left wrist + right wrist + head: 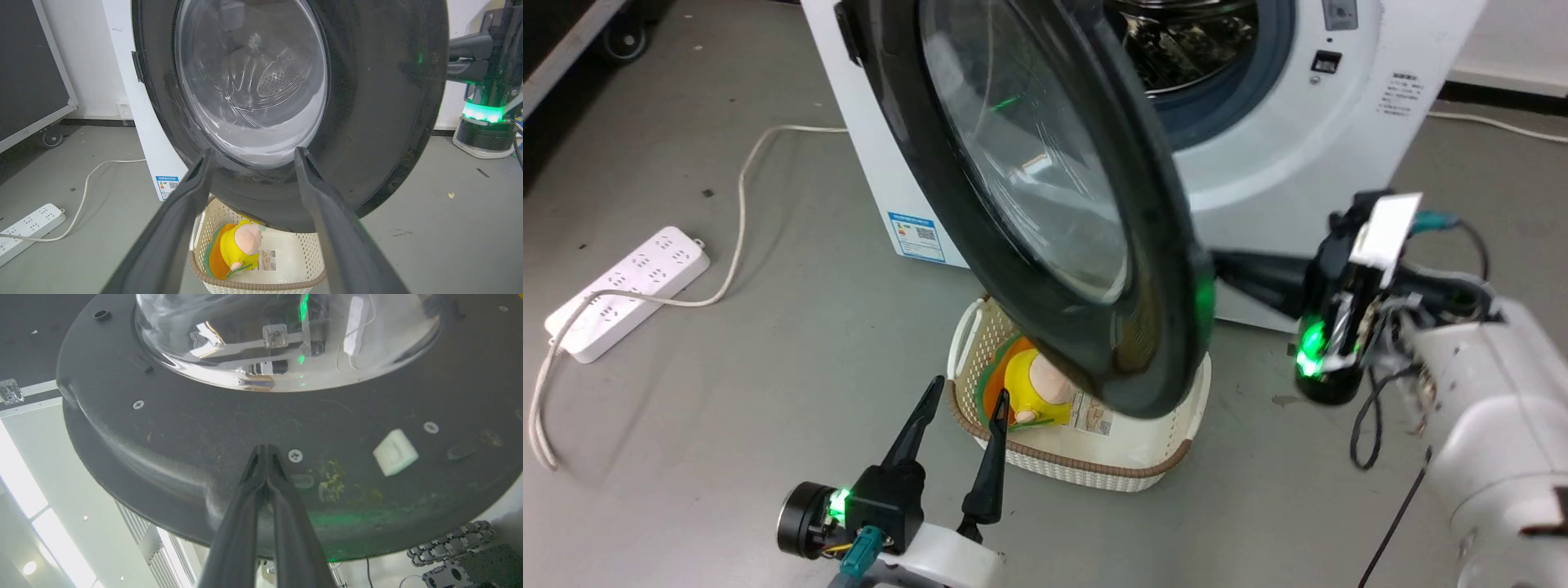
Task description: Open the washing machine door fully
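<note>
Right jaws behind washing machine door [1029, 188]

Grey floor [768, 367] (lightly speckled) bears a white power strip [625, 290]; white wall [88, 61] behind.

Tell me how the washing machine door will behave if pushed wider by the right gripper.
The washing machine door likely swings stiffly on its hinge, not flexing: its rim looks rigid. The thick glass bowl suggests weight. The right gripper, jaws shut, may slip on that smooth inner face.
</note>
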